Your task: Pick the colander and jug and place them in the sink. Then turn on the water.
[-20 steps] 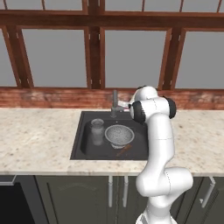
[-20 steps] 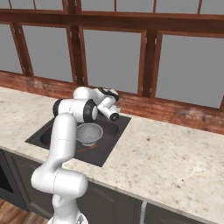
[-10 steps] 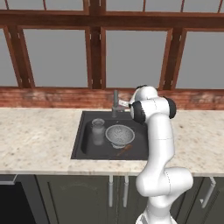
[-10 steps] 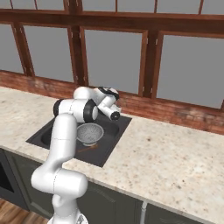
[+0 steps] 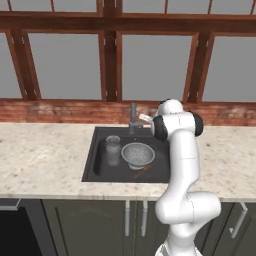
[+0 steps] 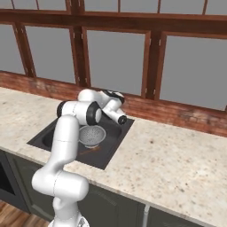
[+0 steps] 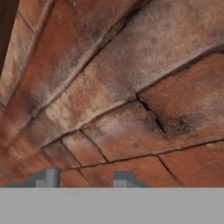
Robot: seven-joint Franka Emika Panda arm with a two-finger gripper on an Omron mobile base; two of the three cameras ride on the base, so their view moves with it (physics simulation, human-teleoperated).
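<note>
Speckled silvery colander bowl (image 5: 137, 154) and dull grey jug (image 5: 113, 148) sit in the dark sink (image 5: 95, 155). Hand (image 5: 144, 118) at the slim grey faucet (image 5: 133, 117), can't tell its grip. Risk: slips off, no water.

Speckled beige stone counter (image 5: 45, 160) over dark green cabinets (image 5: 90, 225), red brick backsplash (image 5: 60, 111), wood-framed windows (image 5: 110, 55) above.

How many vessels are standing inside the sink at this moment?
2: the jug at the left side of the sink, and the colander beside it, near the middle. The arm may hide more.

A speckled stone counter (image 5: 45, 160) carries the sink (image 5: 95, 165), holding colander (image 5: 137, 153) and jug (image 5: 113, 149).
</note>
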